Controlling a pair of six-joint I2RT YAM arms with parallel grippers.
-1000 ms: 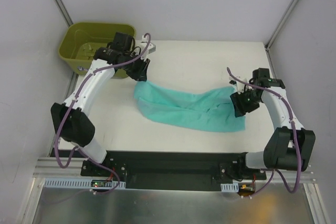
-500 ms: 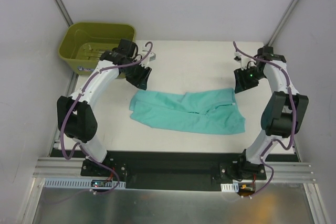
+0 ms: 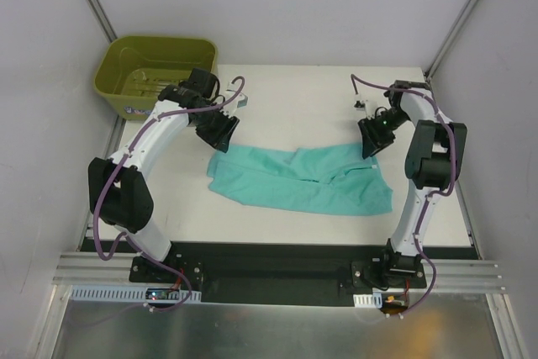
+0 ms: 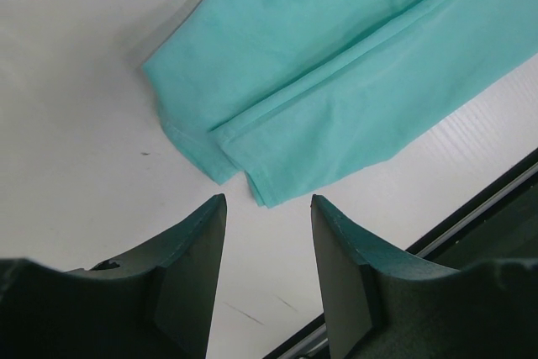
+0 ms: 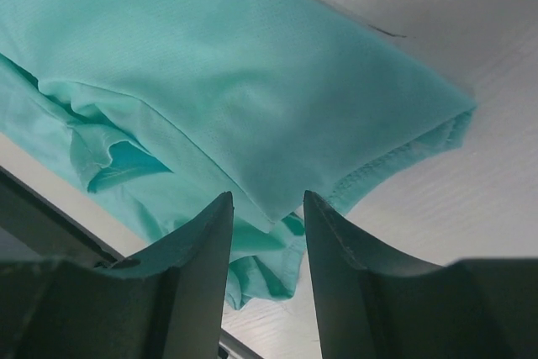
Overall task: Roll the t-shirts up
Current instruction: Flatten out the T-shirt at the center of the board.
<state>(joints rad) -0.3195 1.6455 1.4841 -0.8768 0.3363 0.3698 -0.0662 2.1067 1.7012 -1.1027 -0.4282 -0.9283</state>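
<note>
We've just laid the t-shirt (image 3: 298, 178) down as a long folded strip on the table (image 3: 294, 94), left gripper (image 3: 220, 135) and right gripper (image 3: 370, 141) both partly open and empty by its ends, so rolling's probably next.

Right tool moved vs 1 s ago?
Yes. The right tool has shifted toward the table's far edge and slightly left, and is now over the t-shirt's far right corner.

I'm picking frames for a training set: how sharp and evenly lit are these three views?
Top view: soft even light, t-shirt sharp, faint shadows. Left wrist view: t-shirt in focus, left end effector fingers dark and soft-edged. Right wrist view: t-shirt sharp, right end effector fingers dark, no glare.
</note>
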